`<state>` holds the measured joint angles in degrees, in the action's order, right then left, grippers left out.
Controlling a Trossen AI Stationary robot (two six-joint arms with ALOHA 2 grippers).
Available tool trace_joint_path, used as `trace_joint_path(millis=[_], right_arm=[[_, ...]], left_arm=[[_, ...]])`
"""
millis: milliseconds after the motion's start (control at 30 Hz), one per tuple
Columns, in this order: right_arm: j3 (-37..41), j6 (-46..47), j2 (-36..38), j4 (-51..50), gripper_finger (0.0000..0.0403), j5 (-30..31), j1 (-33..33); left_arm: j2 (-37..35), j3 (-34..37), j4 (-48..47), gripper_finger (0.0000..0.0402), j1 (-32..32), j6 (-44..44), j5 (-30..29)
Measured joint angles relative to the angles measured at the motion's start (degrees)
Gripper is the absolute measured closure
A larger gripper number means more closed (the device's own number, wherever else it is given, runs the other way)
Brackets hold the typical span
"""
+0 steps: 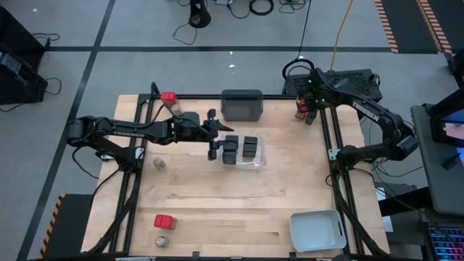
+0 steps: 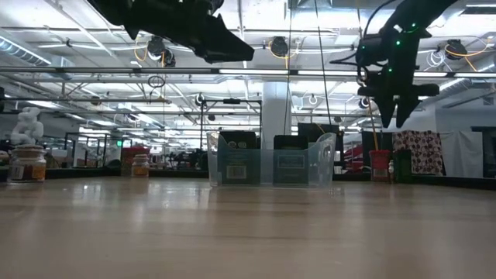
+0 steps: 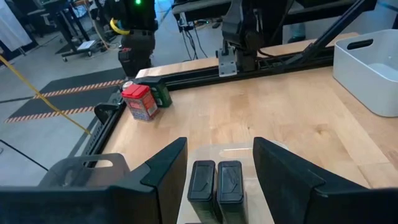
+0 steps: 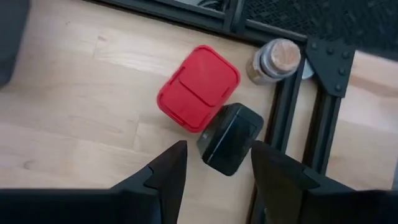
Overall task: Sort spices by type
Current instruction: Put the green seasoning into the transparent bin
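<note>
Both hands [image 3: 214,168] [image 4: 214,168] raised, fingers apart

Left arm: extended horizontally from the left side toward the middle of the desk, raised above the surface. Left tool [image 1: 212,134]: fingers [image 3: 168,168] parted, nothing between them, pointing forward. Right arm: bent at the elbow, reaching back to the far right corner of the desk. Right tool [image 4: 214,163]: pointing straight down, fingers [image 4: 166,168] parted, empty, clear of the surface.
</note>
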<state>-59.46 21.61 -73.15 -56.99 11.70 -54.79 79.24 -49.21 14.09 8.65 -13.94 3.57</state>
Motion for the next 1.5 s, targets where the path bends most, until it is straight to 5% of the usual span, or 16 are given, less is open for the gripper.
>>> trace_joint_path(millis=[1167,1500], right_arm=[[12.7,20.5,-1.8,7.2,0.0241,14.5,5.1],[14.0,20.2,-2.1,7.9,0.0241,12.8,5.1]], left_arm=[[0.0,-0.1,-0.1,0.0213,0.0,0.0,0.1],[0.0,-0.1,-0.1,0.0213,0.0,0.0,0.2]])
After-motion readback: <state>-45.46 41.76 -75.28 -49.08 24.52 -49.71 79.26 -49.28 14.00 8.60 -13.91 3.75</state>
